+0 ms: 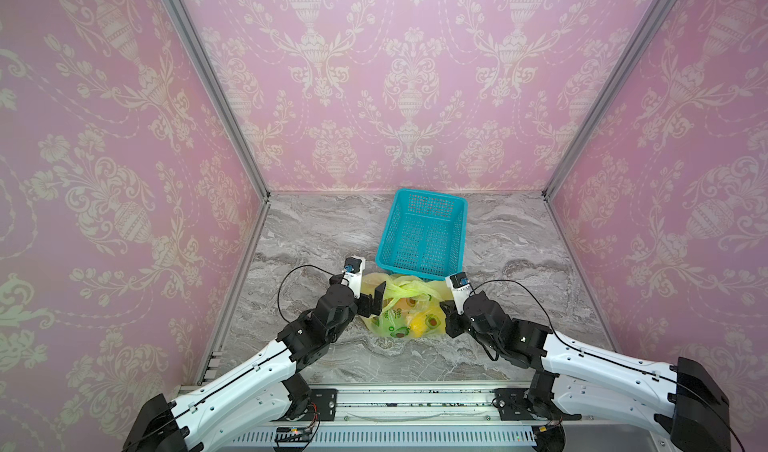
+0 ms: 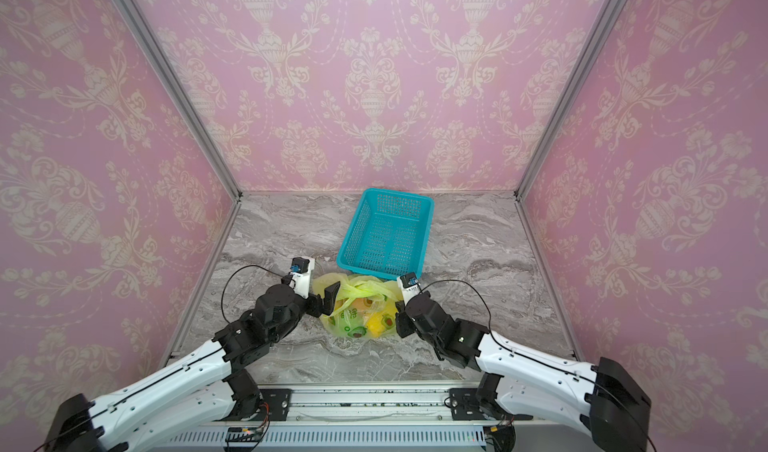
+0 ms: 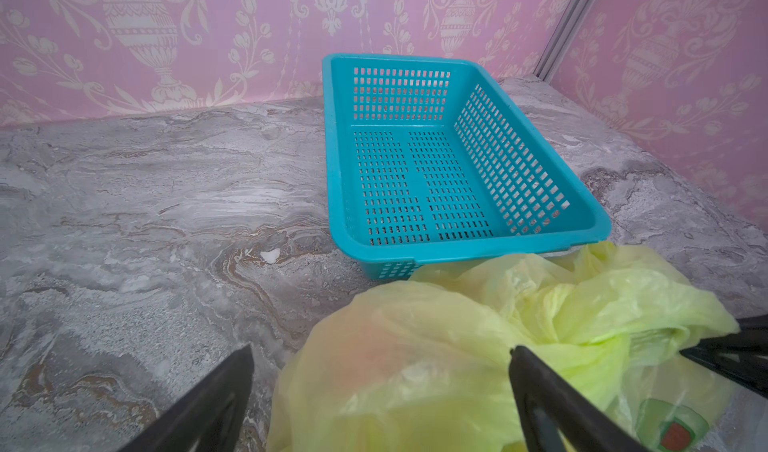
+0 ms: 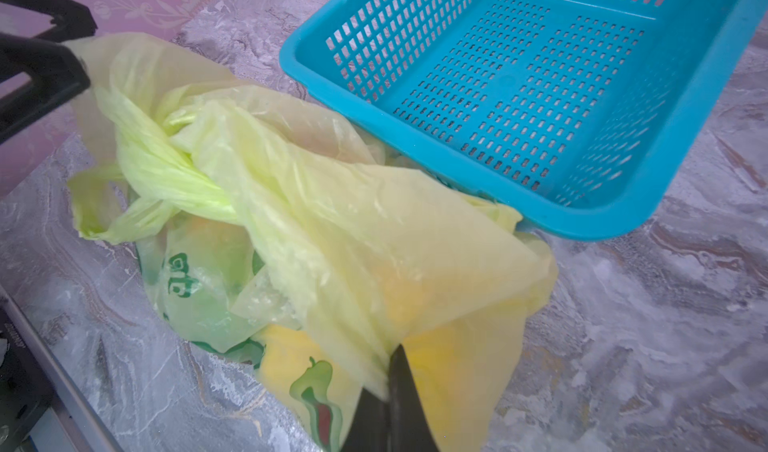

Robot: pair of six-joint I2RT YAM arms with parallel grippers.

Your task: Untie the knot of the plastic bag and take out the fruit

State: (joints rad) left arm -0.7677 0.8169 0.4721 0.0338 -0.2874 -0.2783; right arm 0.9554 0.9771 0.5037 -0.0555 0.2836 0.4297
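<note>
Pink patterned wallpaper [image 1: 374,96] boxes in the grey marble worktop [image 1: 311,229] I'm working over. The knot [image 1: 409,291] sits on top of the plastic bag [image 1: 395,325], on its far side toward the basket. In both top views its twisted yellow-green bunch lies side to side, with the long axis running from one arm toward the other. The bag lies mid-worktop, right up against the near rim of the turquoise basket [image 1: 430,204]. The fruit [image 1: 419,323] shows yellow through the film. My right end effector [image 4: 390,371] is clenched on a fold of the bag's film. My left end effector [image 3: 380,352] is spread wide and grasps nothing, straddling the bag's bulge, with one fingertip [image 3: 523,362] against the film beside the knot.
</note>
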